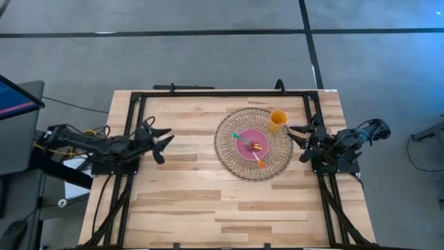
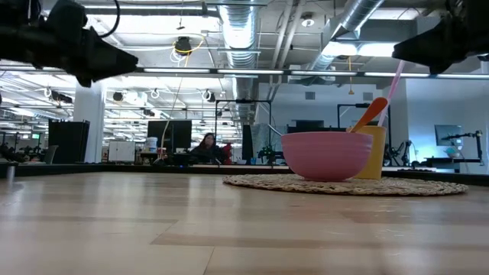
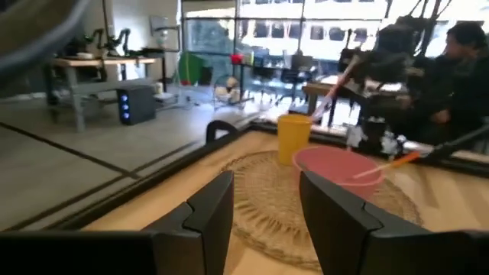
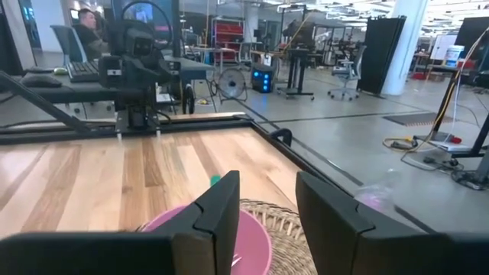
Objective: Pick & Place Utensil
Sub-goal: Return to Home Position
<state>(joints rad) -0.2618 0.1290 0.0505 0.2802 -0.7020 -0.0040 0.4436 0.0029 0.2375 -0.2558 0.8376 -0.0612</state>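
A pink bowl stands on a round woven mat at the table's middle right. An orange-ended utensil and a fork with a teal handle lie in the bowl, leaning on its rim. A yellow cup stands on the mat's far right part. My left gripper hovers open and empty at the table's left. My right gripper hovers open and empty just right of the mat. The bowl and cup show in the left wrist view.
A black metal frame runs along the table's far, left and right sides. Bare wood lies between my left gripper and the mat, and across the near half of the table. A person sits in the room behind.
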